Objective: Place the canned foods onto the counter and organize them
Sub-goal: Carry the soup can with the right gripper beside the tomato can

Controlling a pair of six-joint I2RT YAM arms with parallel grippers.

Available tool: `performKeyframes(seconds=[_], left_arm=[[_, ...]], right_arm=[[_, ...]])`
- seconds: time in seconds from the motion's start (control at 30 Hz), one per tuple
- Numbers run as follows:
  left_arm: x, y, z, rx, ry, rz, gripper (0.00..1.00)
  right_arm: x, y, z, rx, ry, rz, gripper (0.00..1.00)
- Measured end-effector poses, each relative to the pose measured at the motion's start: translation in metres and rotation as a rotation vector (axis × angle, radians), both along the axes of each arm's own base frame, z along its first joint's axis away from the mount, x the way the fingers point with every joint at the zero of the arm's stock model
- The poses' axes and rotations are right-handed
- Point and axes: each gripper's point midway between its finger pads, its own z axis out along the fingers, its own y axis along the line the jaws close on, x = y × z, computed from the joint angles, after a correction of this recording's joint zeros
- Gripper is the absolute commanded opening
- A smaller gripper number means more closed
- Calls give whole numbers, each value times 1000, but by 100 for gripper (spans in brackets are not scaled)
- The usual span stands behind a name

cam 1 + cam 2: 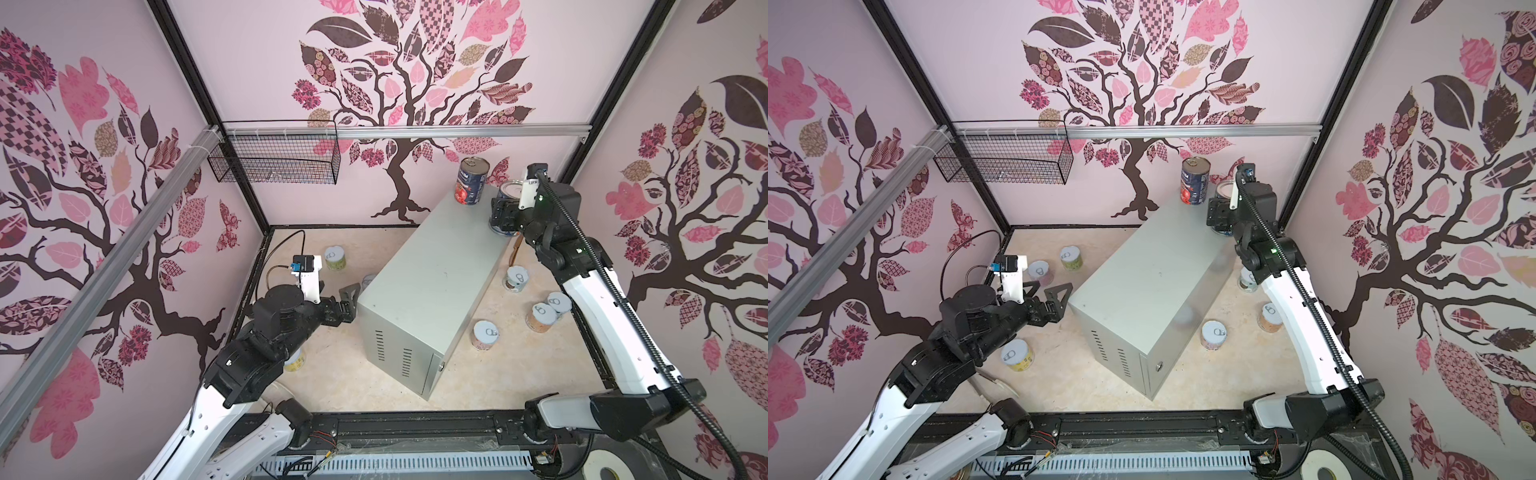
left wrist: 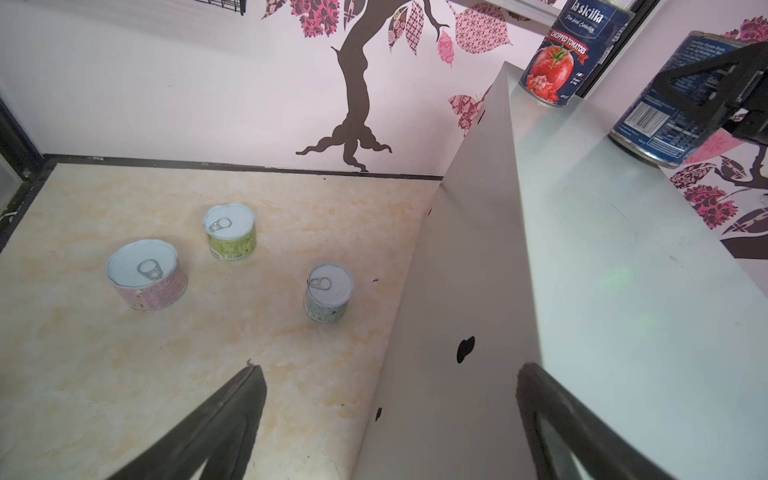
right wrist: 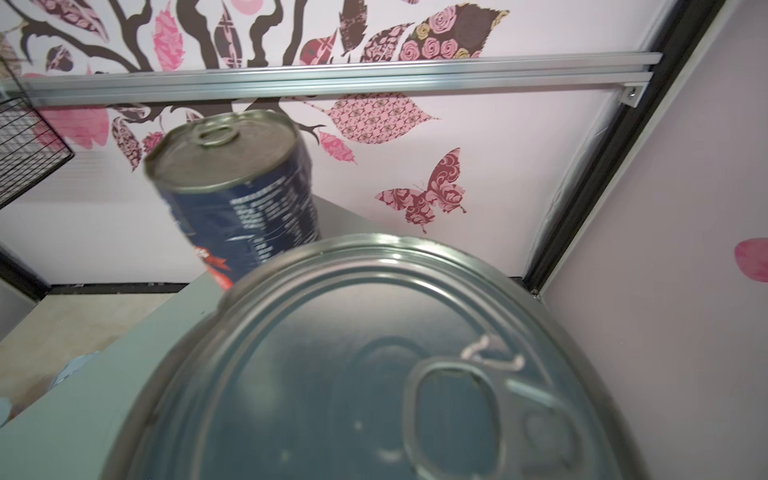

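- Right gripper point(image 1: 504, 218) clasps a tall blue can point(image 1: 512, 190) at the counter point(image 1: 432, 282) edge beneath it. Let go off-centre, the can could tip off or strike the tomato can point(image 1: 471, 183) just beside it.
- Left gripper point(image 1: 1047, 293) hangs spread and empty, with short cans point(image 2: 328, 291) ahead of it.

Silver pull-tab lid of near tin point(image 3: 374, 365) filling foreground, dark blue tin point(image 3: 249, 208) behind it on grey counter point(image 3: 83, 395), aluminium rail point(image 3: 332, 79) across patterned wall.

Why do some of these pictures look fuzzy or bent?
Right wrist view: the close tall can fills the frame, soft from nearness; the far tall can looks smeared. Left wrist view: the fingers are blurred, and a faint green glint sits on the counter. Both top views: the wide lens splays the frame posts.
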Motion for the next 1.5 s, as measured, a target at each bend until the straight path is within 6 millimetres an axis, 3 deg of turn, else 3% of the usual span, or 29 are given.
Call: performKeyframes(seconds=[0.17, 0.53, 1.3, 1.5], left_arm=[[-2, 2, 0, 15, -6, 8, 98], [-1, 8, -5, 54, -6, 31, 98], [0, 8, -9, 63, 1, 36, 98], [1, 7, -10, 67, 7, 35, 98]], right_arm=[[22, -13, 1, 11, -17, -29, 65], [52, 4, 2, 33, -43, 42, 68], [67, 8, 0, -10, -56, 63, 79], [70, 9, -1, -18, -70, 66, 92]])
